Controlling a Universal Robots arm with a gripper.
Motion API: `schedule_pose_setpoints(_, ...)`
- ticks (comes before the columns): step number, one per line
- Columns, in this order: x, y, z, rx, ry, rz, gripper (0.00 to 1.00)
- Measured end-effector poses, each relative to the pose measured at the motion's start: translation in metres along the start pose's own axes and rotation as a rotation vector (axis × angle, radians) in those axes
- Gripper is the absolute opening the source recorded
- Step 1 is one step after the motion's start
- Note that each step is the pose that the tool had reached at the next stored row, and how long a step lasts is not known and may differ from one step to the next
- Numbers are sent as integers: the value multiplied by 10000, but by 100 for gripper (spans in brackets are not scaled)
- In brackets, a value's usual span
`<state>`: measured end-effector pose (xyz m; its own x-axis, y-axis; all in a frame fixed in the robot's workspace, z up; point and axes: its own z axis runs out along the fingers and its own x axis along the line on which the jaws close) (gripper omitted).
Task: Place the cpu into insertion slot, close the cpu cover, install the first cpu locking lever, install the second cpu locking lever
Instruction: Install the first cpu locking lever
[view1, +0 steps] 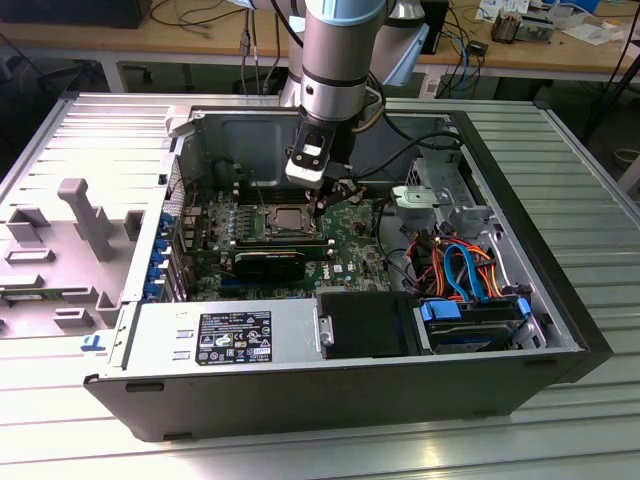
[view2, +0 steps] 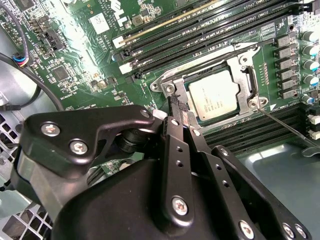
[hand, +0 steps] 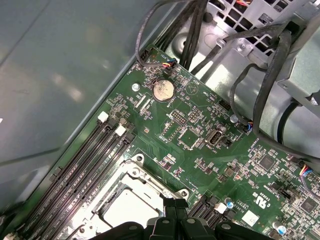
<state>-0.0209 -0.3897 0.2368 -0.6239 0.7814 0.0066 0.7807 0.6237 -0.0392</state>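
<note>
The cpu (view2: 214, 99), a silver-grey square chip, lies in the insertion slot (view2: 169, 88) on the green motherboard. The cpu cover (view2: 248, 80), a thin silver frame, lies flat around the chip. A thin metal lever rod (view2: 282, 124) slants away from the socket's corner, and another rod (view2: 235, 51) runs along the socket's far side. My gripper (view2: 177, 107) is shut with nothing between its black fingertips, which hover right at the socket's edge. In the first wrist view the gripper (hand: 172, 205) sits beside the cpu (hand: 125, 209). In the exterior view the gripper (view1: 325, 207) hangs by the socket (view1: 287, 220).
Long black memory slots (view2: 210, 30) flank the socket on both sides. Black cable bundles (hand: 260, 75) and a drive cage (view1: 440, 195) stand on the exterior view's right of the board. A power supply (view1: 225, 335) and the case walls (view1: 300, 130) box the work area in.
</note>
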Motion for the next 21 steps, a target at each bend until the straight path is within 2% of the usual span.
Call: schedule_pose_setpoints(21, 0, 0, 0, 1, -9, -206, 11)
